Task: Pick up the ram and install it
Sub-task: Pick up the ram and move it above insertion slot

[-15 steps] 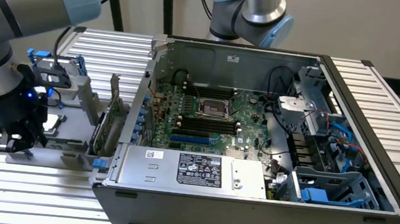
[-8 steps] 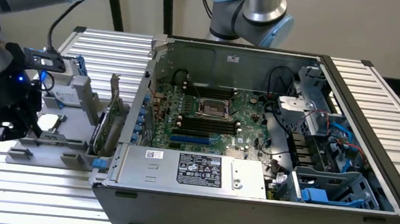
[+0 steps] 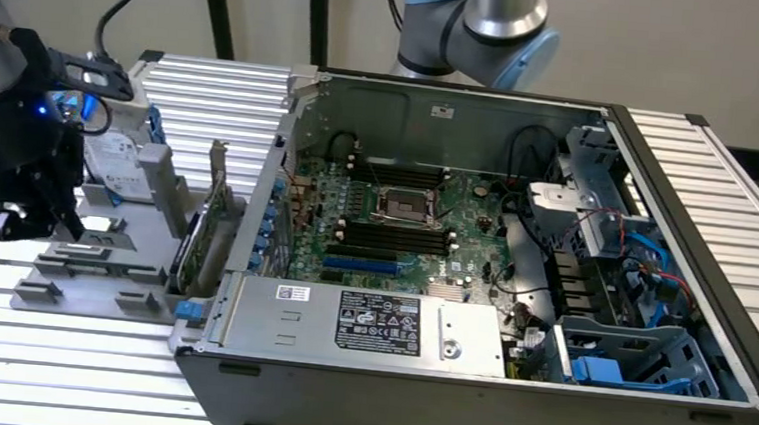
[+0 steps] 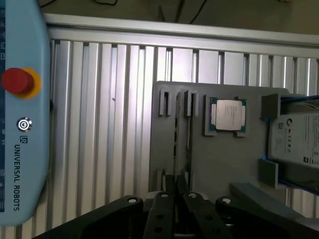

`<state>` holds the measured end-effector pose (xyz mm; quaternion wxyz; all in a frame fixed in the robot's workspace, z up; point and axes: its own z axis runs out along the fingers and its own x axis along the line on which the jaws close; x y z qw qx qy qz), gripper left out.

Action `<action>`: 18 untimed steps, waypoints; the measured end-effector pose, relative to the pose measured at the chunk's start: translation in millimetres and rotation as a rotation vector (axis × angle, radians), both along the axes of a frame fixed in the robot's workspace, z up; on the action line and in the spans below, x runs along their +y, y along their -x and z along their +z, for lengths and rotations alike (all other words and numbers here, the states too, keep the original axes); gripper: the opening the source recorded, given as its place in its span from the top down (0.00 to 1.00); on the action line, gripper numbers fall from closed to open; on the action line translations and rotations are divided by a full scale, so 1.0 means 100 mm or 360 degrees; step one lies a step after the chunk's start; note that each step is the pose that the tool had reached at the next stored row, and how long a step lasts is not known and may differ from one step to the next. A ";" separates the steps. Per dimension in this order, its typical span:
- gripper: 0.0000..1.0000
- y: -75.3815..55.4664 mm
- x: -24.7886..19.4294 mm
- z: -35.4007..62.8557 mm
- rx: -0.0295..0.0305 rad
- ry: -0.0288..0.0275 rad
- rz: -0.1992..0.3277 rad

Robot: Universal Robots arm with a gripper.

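End effector [image 4: 177, 194] hovers over gray fixture [image 4: 224, 169], 9 o'clock of open case [image 3: 467, 108]. Ram [image 4: 176, 142] is held edge-on between its fingers. Opening: almost shut. Judged best: lift held stick, carry it to open case.

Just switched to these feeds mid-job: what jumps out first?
The open grey computer case with its green motherboard dominates the exterior view's middle. At that view's left, the black gripper hangs over a grey parts tray, holding the long, thin dark ram stick edge-on near a square silver processor chip.
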<state>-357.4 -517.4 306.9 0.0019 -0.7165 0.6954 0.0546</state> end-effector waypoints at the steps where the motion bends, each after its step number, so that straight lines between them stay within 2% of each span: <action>1: 0.86 -0.04 0.000 0.049 0.00000 -0.00012 0.0000; 14: 0.86 -0.58 0.000 0.609 0.00002 -0.00211 0.0001; 18: 0.86 -0.76 0.000 0.746 0.00000 -0.00336 0.0001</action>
